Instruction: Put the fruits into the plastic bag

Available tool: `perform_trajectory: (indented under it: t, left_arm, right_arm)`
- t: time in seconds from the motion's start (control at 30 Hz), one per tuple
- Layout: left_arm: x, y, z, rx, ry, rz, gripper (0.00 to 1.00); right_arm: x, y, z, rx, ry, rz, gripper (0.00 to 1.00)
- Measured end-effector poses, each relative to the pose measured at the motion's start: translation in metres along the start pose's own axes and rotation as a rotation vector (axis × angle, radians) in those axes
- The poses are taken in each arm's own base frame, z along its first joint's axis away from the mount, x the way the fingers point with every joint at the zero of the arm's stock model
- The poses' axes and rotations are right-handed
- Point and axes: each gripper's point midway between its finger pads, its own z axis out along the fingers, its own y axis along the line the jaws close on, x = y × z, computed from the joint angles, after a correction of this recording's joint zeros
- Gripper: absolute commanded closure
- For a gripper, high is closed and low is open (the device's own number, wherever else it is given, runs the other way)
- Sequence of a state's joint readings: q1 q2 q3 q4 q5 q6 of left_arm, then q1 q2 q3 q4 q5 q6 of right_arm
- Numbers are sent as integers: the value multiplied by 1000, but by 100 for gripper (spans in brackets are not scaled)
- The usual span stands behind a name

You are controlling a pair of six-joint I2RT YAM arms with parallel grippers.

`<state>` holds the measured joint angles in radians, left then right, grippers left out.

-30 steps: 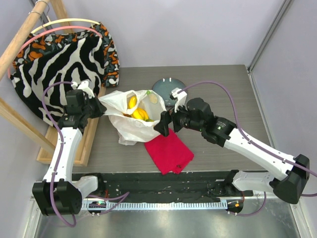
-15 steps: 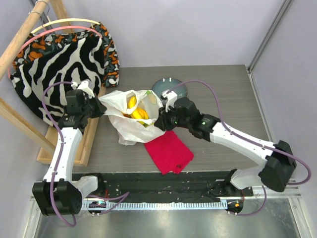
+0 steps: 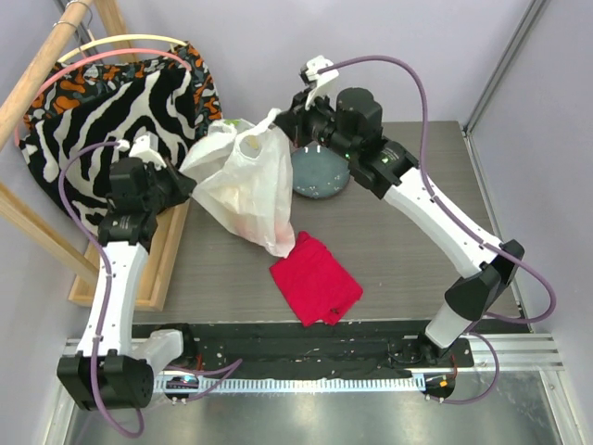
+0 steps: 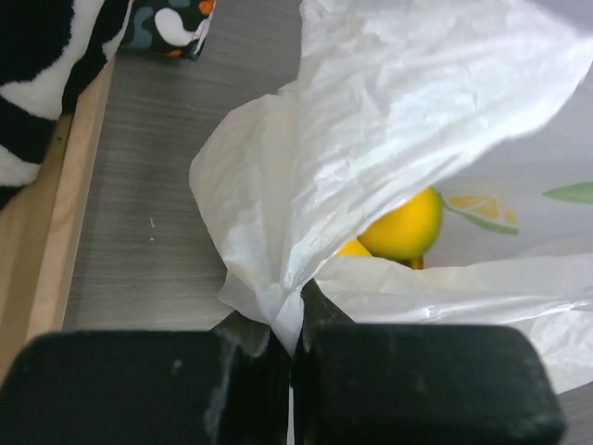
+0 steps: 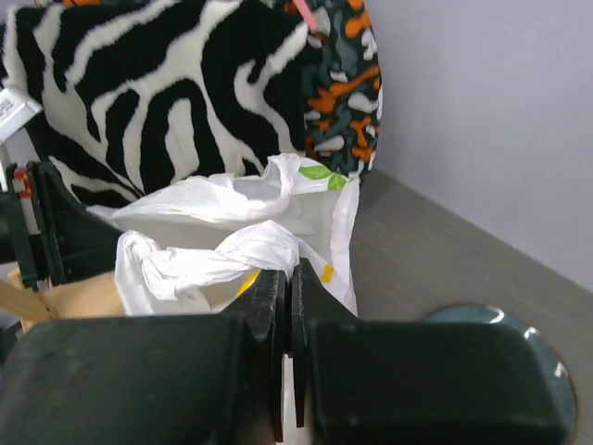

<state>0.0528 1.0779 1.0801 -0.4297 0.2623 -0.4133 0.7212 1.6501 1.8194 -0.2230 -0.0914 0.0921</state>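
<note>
**Bag slung between both pinches**

The plastic bag (image 3: 248, 190) hangs just beside the grey plate (image 3: 320, 178), with a yellow fruit (image 4: 400, 225) showing inside. To do this well, I judge both sides should rise evenly with the mouth kept up, so nothing rolls out. My left gripper (image 4: 289, 341) is clamped on the bag's rim. My right gripper (image 5: 285, 278) is closed on a twisted handle.

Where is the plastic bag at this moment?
In the top view the plastic bag hangs left of centre, held by the left gripper and the right gripper, beside the plate, its tip near the red cloth.
</note>
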Motion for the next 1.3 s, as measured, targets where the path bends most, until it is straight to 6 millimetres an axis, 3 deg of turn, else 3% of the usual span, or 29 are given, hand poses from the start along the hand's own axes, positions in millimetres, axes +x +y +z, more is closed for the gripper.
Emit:
perform_trajectory:
  t: [0.07,0.1,0.13,0.2,0.3,0.43,0.53,0.7,0.8,0.97,1.1,1.3]
  left_arm:
    - [-7,-6,-11,16,-36,8,84]
    - [-9,-10,-15,28,-49,12,67]
    - [-9,-12,-18,37,-55,16,58]
    - [0,-11,-21,46,-40,17,34]
    - [27,0,-17,27,34,14,19]
    - [56,11,-14,6,113,2,11]
    - [48,3,-14,42,84,18,9]
    - [20,-19,-14,109,4,106,8]
    - [-5,-42,-17,168,-79,195,7]
    - [-33,-67,-12,218,-164,339,3]
    - [-29,-63,20,192,-112,429,2]
    - [7,-40,66,114,47,539,2]
  right_arm:
    - [-21,0,-3,-2,-55,-24,99]
    - [-25,-3,-3,1,-67,-30,99]
    - [-22,-4,-3,1,-65,-33,99]
    - [-3,-9,0,2,-28,-32,99]
    - [55,-19,4,6,97,-23,99]
    - [124,-26,-2,0,250,-3,99]
    - [143,-22,-10,-26,300,4,99]
    - [121,-10,-22,-74,246,-4,99]
    - [106,-5,-26,-92,207,-10,99]
    - [106,-2,-28,-113,203,-9,99]
    - [114,-1,-29,-122,219,-5,99]
    - [120,1,-29,-131,230,-1,99]
